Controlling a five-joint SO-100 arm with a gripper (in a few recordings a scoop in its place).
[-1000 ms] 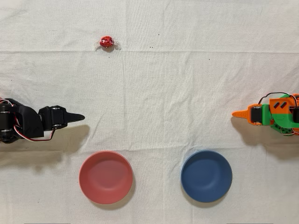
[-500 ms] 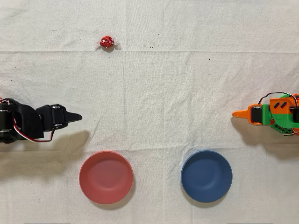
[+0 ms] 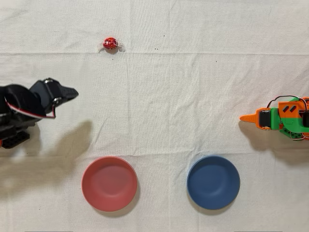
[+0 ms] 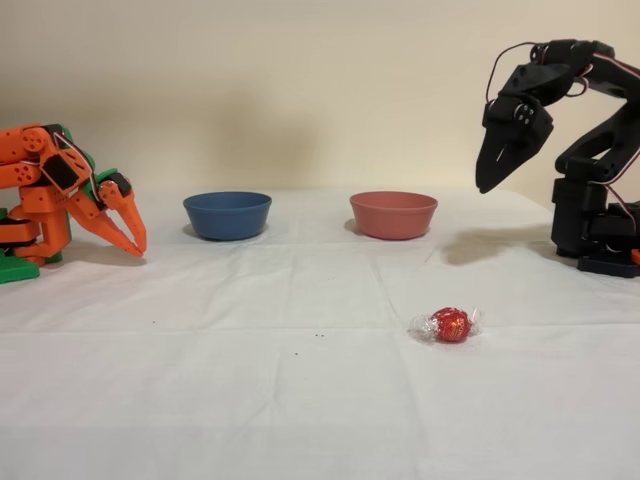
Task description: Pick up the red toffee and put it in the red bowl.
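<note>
hand (image 4: pixel 487 183): raised at upper right of fixed view, fingers together, holding nothing
red toffee (image 4: pixel 451 324): on desk (image 4: pixel 250 380), lower centre-right
red bowl (image 3: pixel 109 183): overhead view's lower left

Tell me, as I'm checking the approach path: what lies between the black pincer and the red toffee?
Only bare white cloth separates black pincer from shiny red wrapped toffee, overhead view.

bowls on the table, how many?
2. In the overhead view, the red bowl sits at lower left of centre and the blue bowl at lower right. Both are empty, and nothing stands that could hide a third.
</note>
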